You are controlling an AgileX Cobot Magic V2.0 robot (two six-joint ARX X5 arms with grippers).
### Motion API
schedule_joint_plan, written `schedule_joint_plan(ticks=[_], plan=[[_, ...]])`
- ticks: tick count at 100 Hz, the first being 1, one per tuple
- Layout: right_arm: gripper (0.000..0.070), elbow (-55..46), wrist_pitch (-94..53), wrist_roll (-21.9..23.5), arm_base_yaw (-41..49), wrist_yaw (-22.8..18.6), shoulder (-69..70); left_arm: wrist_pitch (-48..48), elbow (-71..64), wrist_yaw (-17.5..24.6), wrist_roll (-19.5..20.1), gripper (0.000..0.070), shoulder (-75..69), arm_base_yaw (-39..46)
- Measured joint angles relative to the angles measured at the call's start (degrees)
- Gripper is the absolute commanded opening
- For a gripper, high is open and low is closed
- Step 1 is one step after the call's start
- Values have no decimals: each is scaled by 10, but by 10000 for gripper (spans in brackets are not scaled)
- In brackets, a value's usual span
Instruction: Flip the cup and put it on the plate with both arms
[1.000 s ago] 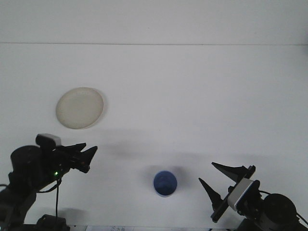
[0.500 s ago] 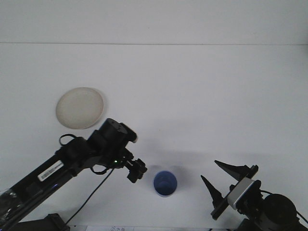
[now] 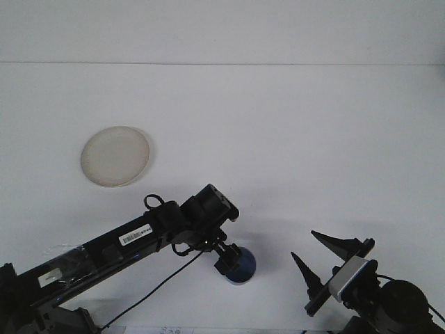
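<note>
The blue cup [image 3: 243,267] stands near the table's front edge, a little right of centre, and its left half is hidden. My left gripper [image 3: 227,259] is down on the cup's left side, at the end of the arm stretched in from the lower left. Its grip on the cup is hidden by the wrist. A round cream plate [image 3: 115,155] lies flat at the left of the table, well away from the cup. At the lower right, my right gripper [image 3: 304,245] stands open and holds nothing, a short way right of the cup.
The white table [image 3: 278,139] runs back to a far edge against a pale wall. A black cable [image 3: 149,296] hangs below the left arm near the front edge.
My left arm has swung right from the lower left and come down onto the cup, now covering part of it. The right gripper and the plate have not moved.
</note>
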Motion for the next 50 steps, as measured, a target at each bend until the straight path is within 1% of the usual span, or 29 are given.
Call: schedule_joint_plan(ticks=[9,13,29,33,41,50], plan=[[416,0,0,0,0,0,0,1,0,0,0,454,16,-7],[416,0,0,0,0,0,0,1,0,0,0,429,21,-8],[416,0,0,0,0,0,0,2,0,0,0,233,33,-9],[416,0,0,0,0,0,0,2,0,0,0,166,36,-10],[416,0,0,0,0,0,0,2,0,0,0,5,39,-13],[416,0,0,0,0,0,0,2,0,-1,0,11,39,-19]])
